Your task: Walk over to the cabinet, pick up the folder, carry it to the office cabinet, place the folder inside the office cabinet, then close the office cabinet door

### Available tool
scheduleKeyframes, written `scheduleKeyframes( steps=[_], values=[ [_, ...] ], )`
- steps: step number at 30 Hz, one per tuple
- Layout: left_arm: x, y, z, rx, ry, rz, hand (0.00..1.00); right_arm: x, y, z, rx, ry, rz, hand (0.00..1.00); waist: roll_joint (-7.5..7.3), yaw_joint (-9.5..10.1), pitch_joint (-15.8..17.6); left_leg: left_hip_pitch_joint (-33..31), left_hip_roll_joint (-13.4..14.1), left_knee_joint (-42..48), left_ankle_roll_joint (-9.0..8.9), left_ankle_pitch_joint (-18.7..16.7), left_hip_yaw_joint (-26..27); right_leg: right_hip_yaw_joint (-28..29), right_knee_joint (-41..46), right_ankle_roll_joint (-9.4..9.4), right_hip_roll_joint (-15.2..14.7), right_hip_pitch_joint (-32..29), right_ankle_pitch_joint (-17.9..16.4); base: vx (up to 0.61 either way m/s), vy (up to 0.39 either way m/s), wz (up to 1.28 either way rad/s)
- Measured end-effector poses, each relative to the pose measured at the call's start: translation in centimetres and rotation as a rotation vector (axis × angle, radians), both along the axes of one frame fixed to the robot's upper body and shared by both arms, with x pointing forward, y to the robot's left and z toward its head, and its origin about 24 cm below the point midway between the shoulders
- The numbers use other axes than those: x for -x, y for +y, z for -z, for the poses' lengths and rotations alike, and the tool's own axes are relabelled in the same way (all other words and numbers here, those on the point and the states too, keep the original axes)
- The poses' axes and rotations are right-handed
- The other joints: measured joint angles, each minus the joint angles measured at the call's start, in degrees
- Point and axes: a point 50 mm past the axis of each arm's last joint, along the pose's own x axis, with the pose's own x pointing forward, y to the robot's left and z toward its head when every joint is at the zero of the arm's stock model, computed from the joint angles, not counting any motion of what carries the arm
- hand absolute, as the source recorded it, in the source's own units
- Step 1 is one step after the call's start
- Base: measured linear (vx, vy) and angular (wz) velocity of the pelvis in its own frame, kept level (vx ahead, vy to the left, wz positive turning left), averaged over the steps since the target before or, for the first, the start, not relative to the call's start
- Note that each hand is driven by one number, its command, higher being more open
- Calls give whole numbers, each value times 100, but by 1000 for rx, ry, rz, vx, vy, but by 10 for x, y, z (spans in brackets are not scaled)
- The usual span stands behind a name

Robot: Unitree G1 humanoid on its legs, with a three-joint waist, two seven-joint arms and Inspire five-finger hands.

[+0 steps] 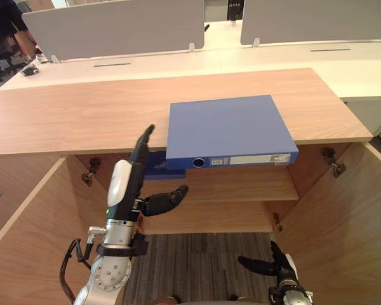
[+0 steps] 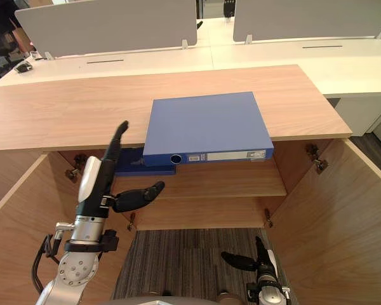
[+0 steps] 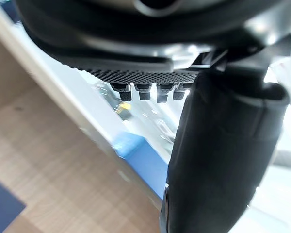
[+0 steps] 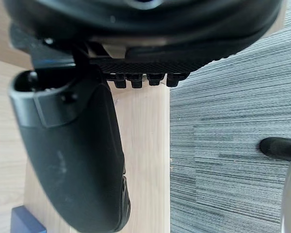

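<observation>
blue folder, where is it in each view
Left eye view: blue folder flat on the cabinet top, right of centre, overhanging its front edge.
Right eye view: same, near centre.
Left wrist view: probably the blurred blue patch past the left hand.
Right wrist view: a blue corner at the edge; cannot tell if it is the folder.
Shared landmark: the cabinet top's front edge.

Dark left hand (image 1: 138, 159), white cover (image 1: 120, 183) along back, green light (image 1: 107, 211) at wrist; silver-grey arm (image 1: 111, 273), round screwed joint. Dark right hand (image 1: 277, 263).
</observation>
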Motion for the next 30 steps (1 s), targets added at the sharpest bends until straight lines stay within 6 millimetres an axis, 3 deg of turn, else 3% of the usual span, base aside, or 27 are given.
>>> scheduleKeyframes(
  steps=[5, 11, 12, 16, 25, 30],
  values=[
    [-14, -12, -6, -220, -117, -6, 100, 2, 5, 2, -9, 13, -20, 100, -46, -108, -39, 88, -3, -239, -13, 97, 108, 114, 1, -1, 13, -82, 4, -16, -4, -10],
    [-34, -16, 0, -322, -123, -70, 100, 5, 6, 3, -30, 19, -22, 100, -93, -165, -80, 180, 2, -431, -12, 144, 245, 221, -32, -1, 40, -162, 10, 44, 1, -12],
    [-40, -14, 4, -345, -108, -87, 0, 5, 7, 3, -37, 19, -29, 100, -116, -179, -87, 210, -9, -515, -2, 180, 258, 224, -40, -1, 38, -175, 11, 58, 6, -6],
    [-49, -11, 5, -377, -100, -131, 0, 4, 12, 4, -66, 18, -41, 100, -196, -223, -130, 239, -42, -630, -1, 200, 279, 230, -98, 2, 22, -187, 16, 34, 12, -2],
    [-65, -12, -27, -384, -244, -127, 0, 3, 13, 4, -89, 11, -30, 100, -207, -297, -186, 378, -181, -895, 74, 257, 414, 360, -388, 81, -67, -97, 157, 2, 23, -7],
    [-59, -14, -26, -299, -204, -90, 0, 2, 13, 3, -103, -1, 4, 100, -216, -333, -194, 375, -193, -925, 74, 255, 434, 403, -387, 82, -76, -127, 157, -3, -1, -3]
  ],
)
